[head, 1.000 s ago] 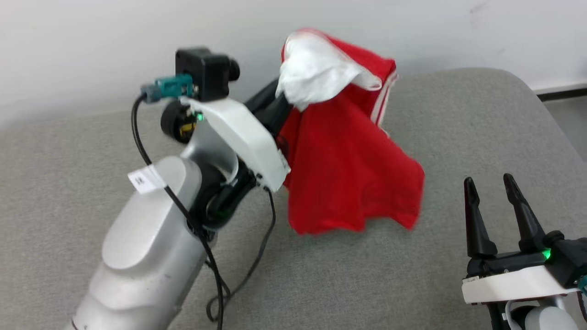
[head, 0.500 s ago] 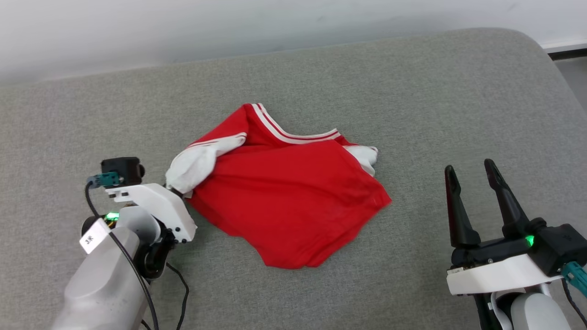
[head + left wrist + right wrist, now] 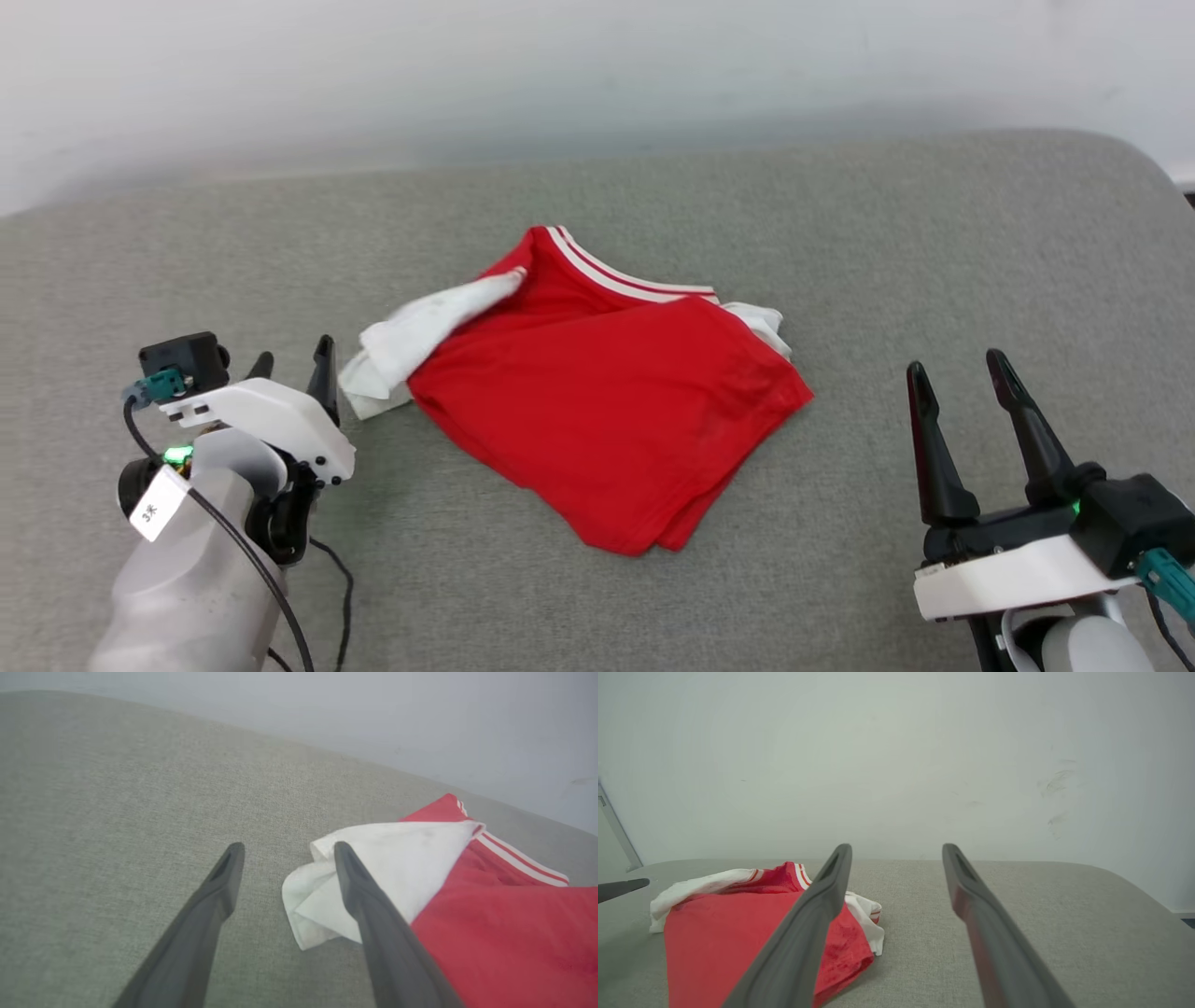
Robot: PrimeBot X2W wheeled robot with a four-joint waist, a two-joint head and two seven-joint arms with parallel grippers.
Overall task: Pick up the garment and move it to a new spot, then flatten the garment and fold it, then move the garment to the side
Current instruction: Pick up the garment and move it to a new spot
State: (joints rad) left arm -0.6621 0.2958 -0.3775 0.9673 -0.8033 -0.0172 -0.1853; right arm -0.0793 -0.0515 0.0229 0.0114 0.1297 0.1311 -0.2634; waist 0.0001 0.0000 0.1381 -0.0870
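Right now the garment (image 3: 607, 411) is lying in a loose, doubled-over heap near the middle of the grey padded surface (image 3: 840, 233). Its red body is bunching toward 5 o'clock in the head view, and a white sleeve (image 3: 420, 327) is trailing out toward 9 o'clock. The striped trim (image 3: 616, 280) is showing along its far edge at 12 o'clock. No print is facing up. The left gripper (image 3: 292, 353) is hovering low at the sleeve's end with its jaws standing apart and nothing between them. The sleeve tip is sitting just beside it at about 4 o'clock, and in the left wrist view the nearer finger is overlapping the white cloth, so I cannot tell whether they are touching. That closeness suggests this arm is tending the sleeve end of the cloth. The right gripper (image 3: 954, 362) is waiting with its jaws apart and empty, well clear of the cloth, which is lying at its 9 o'clock. It is probably being kept ready to take the opposite edge. Since the cloth is resting crumpled, the flattening step seems to be the one coming up.
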